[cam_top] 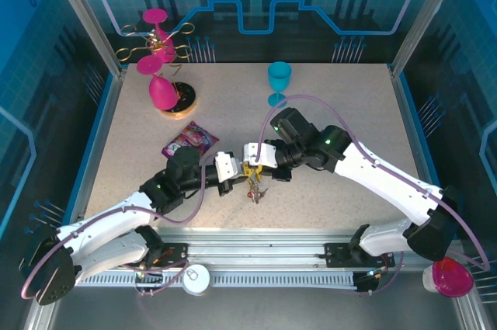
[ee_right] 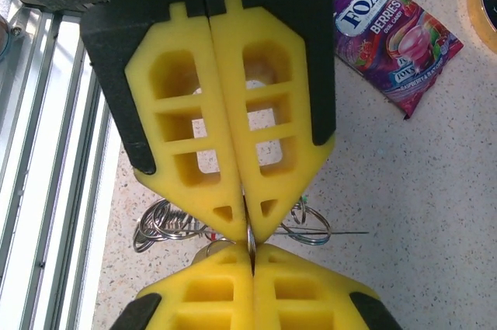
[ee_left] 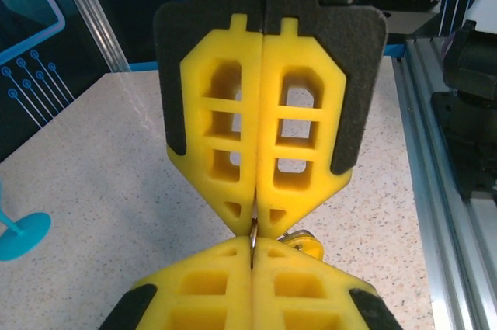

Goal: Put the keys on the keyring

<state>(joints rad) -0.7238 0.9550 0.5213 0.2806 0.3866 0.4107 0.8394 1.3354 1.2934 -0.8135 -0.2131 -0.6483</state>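
The speckled worktop [cam_top: 326, 112] has both arms meeting tip to tip near its middle. The left tool [ee_left: 253, 260] and the right tool [ee_right: 252, 260] are each clamped tight on the same thin wire of the keyring [ee_left: 253, 235], and the rest of it lies bunched just below. The keys [cam_top: 258, 192] sit in that silvery tangle, but I can't pick out each one. I'd worry that a tug from either arm pulls the wire out of the soft pads and drops the bunch, or twists the loop.
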